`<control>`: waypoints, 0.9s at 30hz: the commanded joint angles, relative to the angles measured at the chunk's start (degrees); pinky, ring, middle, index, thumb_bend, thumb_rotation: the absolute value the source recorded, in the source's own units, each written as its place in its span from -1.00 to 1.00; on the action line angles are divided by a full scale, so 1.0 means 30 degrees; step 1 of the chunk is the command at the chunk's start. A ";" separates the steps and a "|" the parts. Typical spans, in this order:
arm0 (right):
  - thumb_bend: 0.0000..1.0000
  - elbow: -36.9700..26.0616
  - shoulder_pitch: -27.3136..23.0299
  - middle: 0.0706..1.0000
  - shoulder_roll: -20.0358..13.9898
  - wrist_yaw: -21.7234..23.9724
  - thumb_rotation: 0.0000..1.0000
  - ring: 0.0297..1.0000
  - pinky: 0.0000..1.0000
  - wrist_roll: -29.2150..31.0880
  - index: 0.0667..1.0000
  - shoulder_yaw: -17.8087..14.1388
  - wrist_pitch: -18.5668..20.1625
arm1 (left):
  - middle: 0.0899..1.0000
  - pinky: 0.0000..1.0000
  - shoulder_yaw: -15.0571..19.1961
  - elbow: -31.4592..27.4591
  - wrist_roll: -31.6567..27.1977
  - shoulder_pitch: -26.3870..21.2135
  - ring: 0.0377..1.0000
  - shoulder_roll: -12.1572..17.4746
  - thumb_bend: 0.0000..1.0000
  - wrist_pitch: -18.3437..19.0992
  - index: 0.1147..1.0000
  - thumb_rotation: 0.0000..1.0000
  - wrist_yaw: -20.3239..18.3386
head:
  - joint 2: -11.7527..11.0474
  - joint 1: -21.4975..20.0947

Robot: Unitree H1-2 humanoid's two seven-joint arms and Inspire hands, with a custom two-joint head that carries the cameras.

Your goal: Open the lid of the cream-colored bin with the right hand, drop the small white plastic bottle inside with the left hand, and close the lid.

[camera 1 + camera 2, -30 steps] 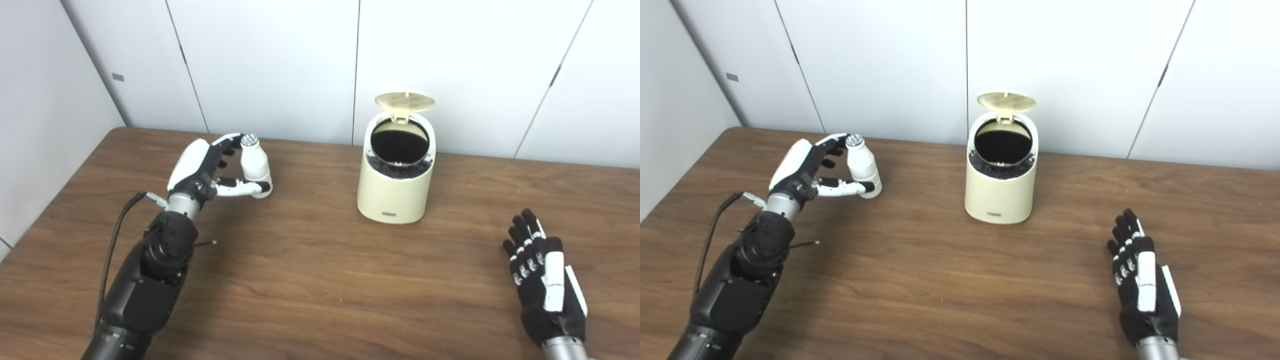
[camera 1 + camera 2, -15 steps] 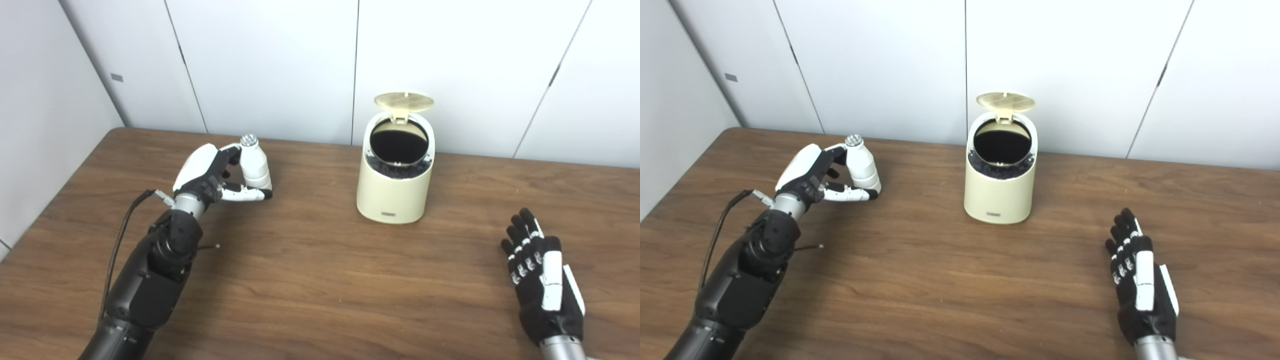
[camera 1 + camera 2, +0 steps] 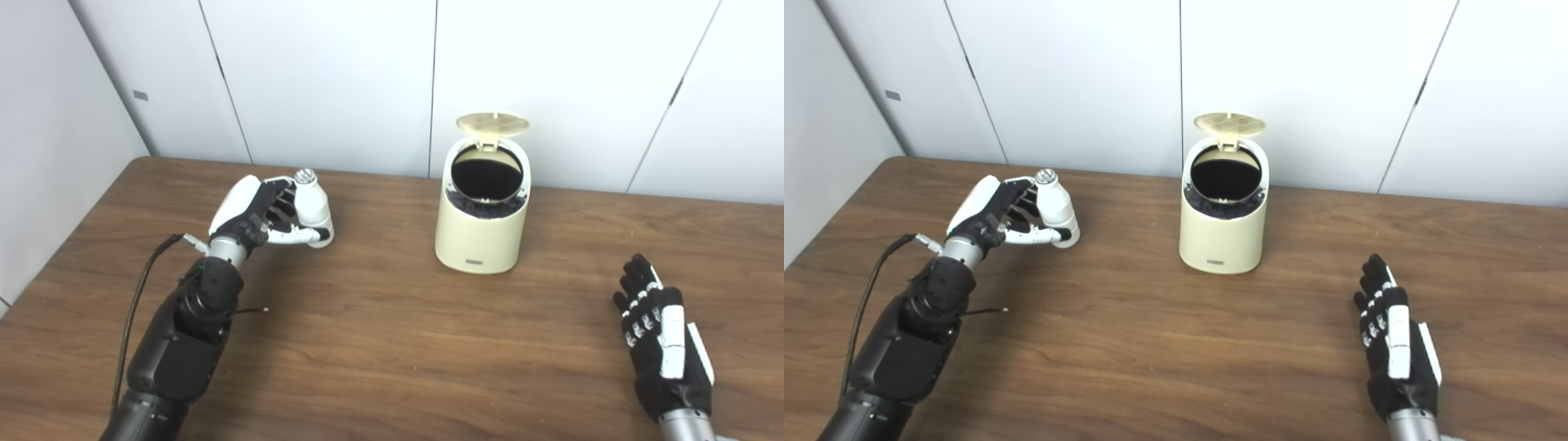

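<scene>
We are at the grasp of the bottle, with the lid already up.

Our left hand (image 3: 254, 208) has its fingers (image 3: 288, 205) wrapped round the small white bottle (image 3: 312, 205), thumb against its lower side; it sits low over the table (image 3: 380, 343), well left of the cream bin (image 3: 481, 229), whose lid (image 3: 493, 124) stands raised. Whether the bottle has cleared the wood we cannot tell. Our right hand (image 3: 664, 346) waits near the table's right side, fingers loosely extended, holding nothing. Next, we judge, comes a lift and a carry rightward over the dark opening.

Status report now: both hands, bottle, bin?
Left hand shut on small white plastic bottle. Right hand open, idle. Cream-colored bin lid up. Path clear.
</scene>
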 commanded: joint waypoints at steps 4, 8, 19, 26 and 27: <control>0.18 -0.0132 -0.0368 0.95 0.0061 -0.0090 0.93 1.00 1.00 -0.0124 0.88 -0.0070 -0.0813 | 0.00 -0.14 0.0561 0.0406 -0.0341 -0.0888 -0.04 -0.0293 0.23 -0.1398 -0.01 -0.94 0.1281 | 0.0001 -0.0128; 0.16 -0.0092 -0.0340 0.96 0.0055 0.0009 0.93 1.00 1.00 0.0052 0.89 -0.0059 -0.0935 | -0.11 -0.22 0.0756 0.0720 -0.0700 -0.0940 -0.12 -0.0611 0.04 -0.1972 -0.09 -0.96 0.1714 | -0.0014 -0.0174; 0.19 -0.0029 -0.0377 0.96 -0.0077 -0.0039 0.92 1.00 1.00 -0.0081 0.88 -0.0068 -0.1031 | -0.23 -0.33 0.0853 0.1173 -0.0780 -0.0901 -0.25 -0.0877 0.03 -0.3392 -0.11 -1.00 0.2424 | 0.0028 -0.0315; 0.19 0.0186 -0.0363 0.94 -0.0109 0.0025 0.94 1.00 1.00 -0.0077 0.89 -0.0040 -0.1091 | -0.25 -0.32 0.1184 0.0042 -0.0921 -0.0627 -0.26 -0.1200 0.03 -0.3219 -0.08 -1.00 0.2787 | -0.0018 -0.0598; 0.19 0.0176 -0.0363 0.94 -0.0058 0.0035 0.94 1.00 1.00 0.0030 0.89 -0.0051 -0.1061 | -0.25 -0.32 0.1199 -0.0621 -0.0734 -0.0469 -0.25 -0.1353 0.03 -0.3244 -0.08 -1.00 0.2950 | -0.0018 -0.0598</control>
